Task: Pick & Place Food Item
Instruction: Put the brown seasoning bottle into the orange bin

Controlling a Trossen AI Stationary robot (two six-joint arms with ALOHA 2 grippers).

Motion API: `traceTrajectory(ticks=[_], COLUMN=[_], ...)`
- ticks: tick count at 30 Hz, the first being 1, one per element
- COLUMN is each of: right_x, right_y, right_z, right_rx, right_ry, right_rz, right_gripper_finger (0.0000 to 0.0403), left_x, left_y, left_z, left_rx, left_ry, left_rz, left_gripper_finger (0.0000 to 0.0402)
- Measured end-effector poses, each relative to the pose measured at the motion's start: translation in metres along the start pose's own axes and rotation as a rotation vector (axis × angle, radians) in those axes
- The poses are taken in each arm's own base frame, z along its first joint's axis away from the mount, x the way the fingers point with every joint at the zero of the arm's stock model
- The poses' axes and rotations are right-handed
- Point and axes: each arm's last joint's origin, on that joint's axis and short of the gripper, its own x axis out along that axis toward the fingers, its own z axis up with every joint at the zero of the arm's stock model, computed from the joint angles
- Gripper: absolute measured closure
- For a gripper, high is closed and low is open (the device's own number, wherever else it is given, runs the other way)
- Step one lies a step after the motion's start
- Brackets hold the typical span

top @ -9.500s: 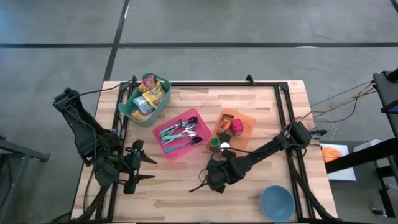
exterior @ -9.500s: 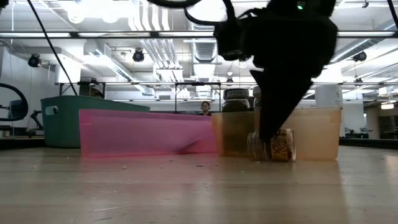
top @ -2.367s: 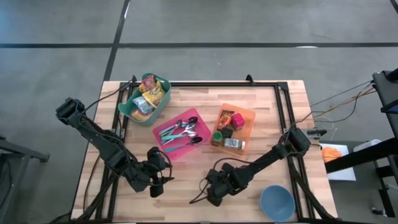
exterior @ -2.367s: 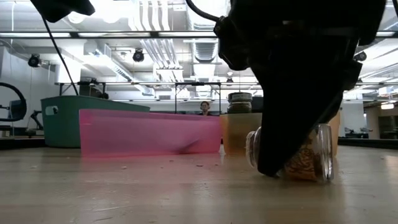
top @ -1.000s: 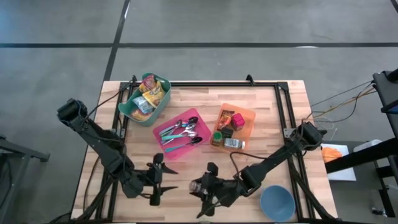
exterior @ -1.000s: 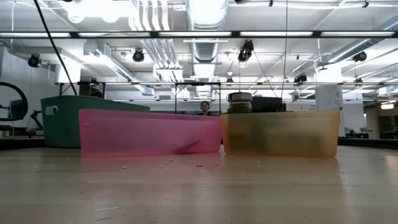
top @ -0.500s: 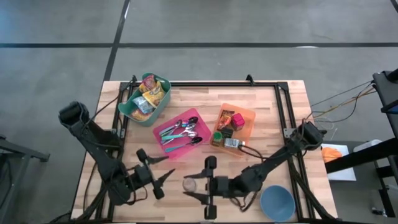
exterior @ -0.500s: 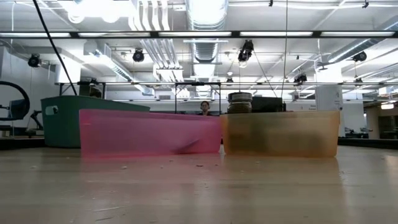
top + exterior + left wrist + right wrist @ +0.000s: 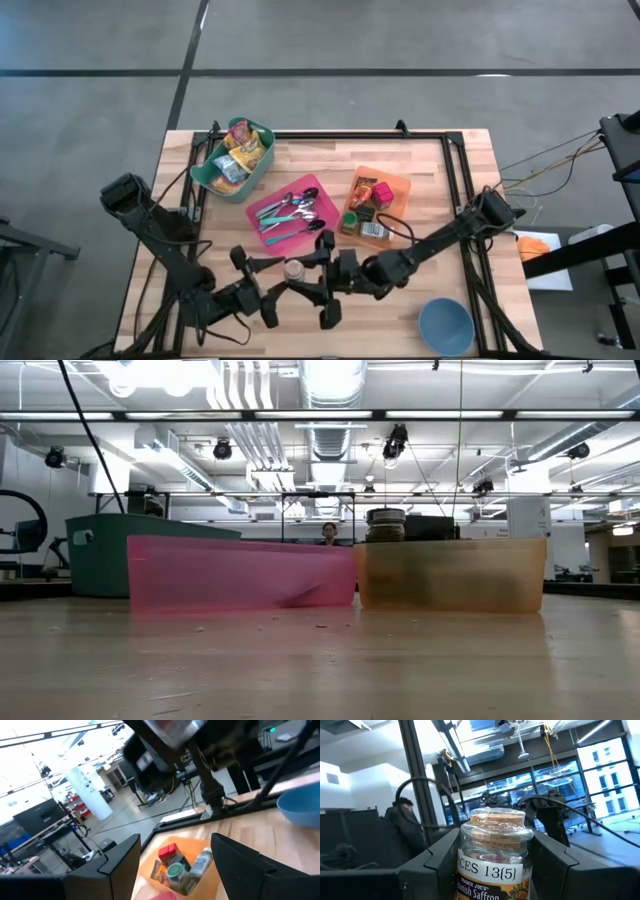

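The right gripper point(image 9: 306, 281) grips a saffron jar point(image 9: 294, 269), now swung up off the table to meet the open left gripper point(image 9: 256, 288) — a handover looks likely — above one green bin point(image 9: 204, 176), one pink tray point(image 9: 262, 244), one orange bin point(image 9: 402, 207), one blue bowl point(image 9: 445, 325)
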Motion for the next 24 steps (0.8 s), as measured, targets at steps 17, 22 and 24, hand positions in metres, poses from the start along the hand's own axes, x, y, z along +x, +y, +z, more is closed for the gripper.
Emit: traceTrajectory(ticks=[17, 22, 24], right_x=[-0.001, 0.000, 0.000], right_y=[0.000, 0.000, 0.000], right_z=[-0.014, -0.016, -0.017], right_rx=[-0.048, -0.090, -0.124], right_ry=[0.141, 0.180, 0.187], right_rz=[0.062, 0.130, 0.140], right_gripper_finger=[0.0222, 0.0222, 0.0222], left_x=[-0.003, -0.004, -0.004], left_y=[0.007, 0.004, 0.003], left_z=[0.037, 0.037, 0.037], left_rx=[-0.059, -0.102, -0.136], left_ry=[-0.080, -0.114, -0.133], left_rz=[-0.079, -0.145, -0.188], left_gripper_finger=[0.0158, 0.0158, 0.0158])
